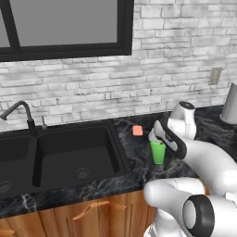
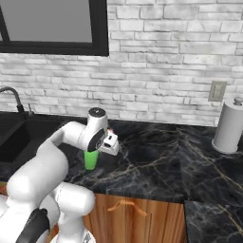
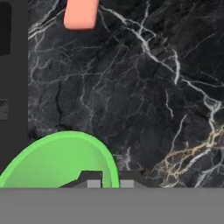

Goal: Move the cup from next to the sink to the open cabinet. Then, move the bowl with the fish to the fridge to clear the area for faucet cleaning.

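On the black marble counter just right of the sink, we are pinching the green cup by its rim (jaws nearly pressed together, one finger inside), the upright cup sitting directly beneath our gripper.

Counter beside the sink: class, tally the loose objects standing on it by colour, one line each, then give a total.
Green: 1, the cup
Pink-orange: 1, the small block
Grey: 1, the paper towel roll
Total: 3
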Controlling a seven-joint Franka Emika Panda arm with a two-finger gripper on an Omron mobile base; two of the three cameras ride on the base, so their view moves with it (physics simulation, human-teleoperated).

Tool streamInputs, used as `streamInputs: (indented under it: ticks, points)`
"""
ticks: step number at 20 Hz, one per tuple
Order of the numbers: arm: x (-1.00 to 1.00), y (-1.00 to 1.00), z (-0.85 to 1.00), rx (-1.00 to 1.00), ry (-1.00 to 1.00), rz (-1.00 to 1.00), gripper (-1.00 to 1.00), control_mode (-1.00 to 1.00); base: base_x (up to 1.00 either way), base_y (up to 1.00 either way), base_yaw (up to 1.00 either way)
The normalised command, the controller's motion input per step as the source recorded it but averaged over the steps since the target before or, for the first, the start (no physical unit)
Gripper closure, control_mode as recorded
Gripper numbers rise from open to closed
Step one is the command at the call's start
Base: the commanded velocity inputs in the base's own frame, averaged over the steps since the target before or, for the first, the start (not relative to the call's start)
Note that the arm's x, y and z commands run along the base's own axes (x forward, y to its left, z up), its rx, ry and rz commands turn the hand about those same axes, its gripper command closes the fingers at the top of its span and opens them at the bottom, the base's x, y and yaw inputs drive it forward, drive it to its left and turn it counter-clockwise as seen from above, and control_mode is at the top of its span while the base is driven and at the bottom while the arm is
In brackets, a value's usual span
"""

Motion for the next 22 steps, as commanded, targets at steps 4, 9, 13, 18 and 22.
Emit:
streamInputs:
  ticks: [4, 9, 13, 18, 22]
  points:
    - [-0.04, 0.09, 1.00, 0.00, -0.21, -0.09, 1.00, -1.00, 0.00, 0.00, 0.00]
    - [-0.37, 0.08, 0.66, 0.00, -0.26, -0.12, 1.00, -1.00, 0.00, 0.00, 0.00]
    - [-0.43, 0.19, 0.13, 0.00, -0.22, -0.09, 1.00, 1.00, -0.17, 0.07, -0.06]
    - [0.00, 0.00, 0.00, 0.00, 0.00, 0.00, 1.00, 1.00, -0.69, 0.47, -0.12]
    - [0.00, 0.00, 0.00, 0.00, 0.00, 0.00, 1.00, 1.00, -0.33, 0.29, 0.58]
